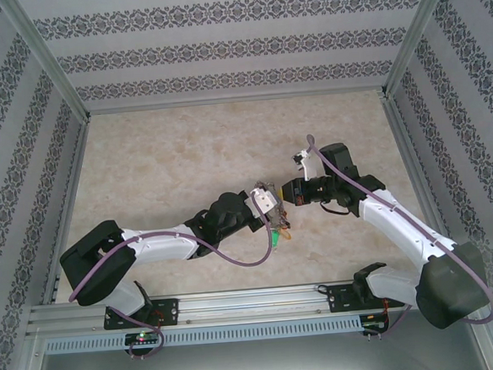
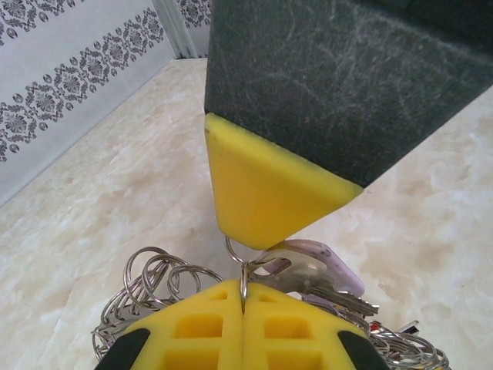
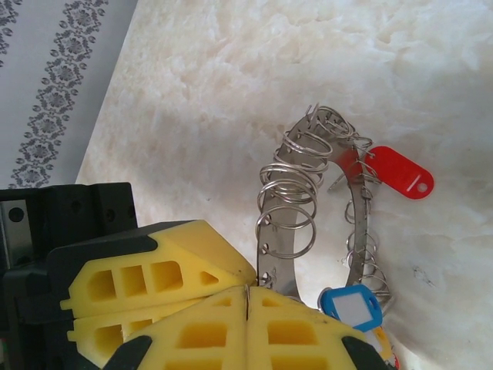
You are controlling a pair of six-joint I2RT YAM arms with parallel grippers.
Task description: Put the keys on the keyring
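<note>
At mid-table, the left gripper (image 2: pixel 243 308) is clamped on a small loop (image 2: pixel 231 250) of the keyring (image 3: pixel 269 262), and the right gripper (image 3: pixel 246 308) pinches a thin wire ring. The lilac key (image 2: pixel 323 258) sits just beside that loop. Threading it likely needs slow, small twists without slackening either grip.

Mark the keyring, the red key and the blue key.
keyring (image 3: pixel 269 266), right wrist view, flat metal band.
red key (image 3: pixel 399 173), right wrist view, plastic head.
blue key (image 3: pixel 350 306), right wrist view, plastic head.
</note>
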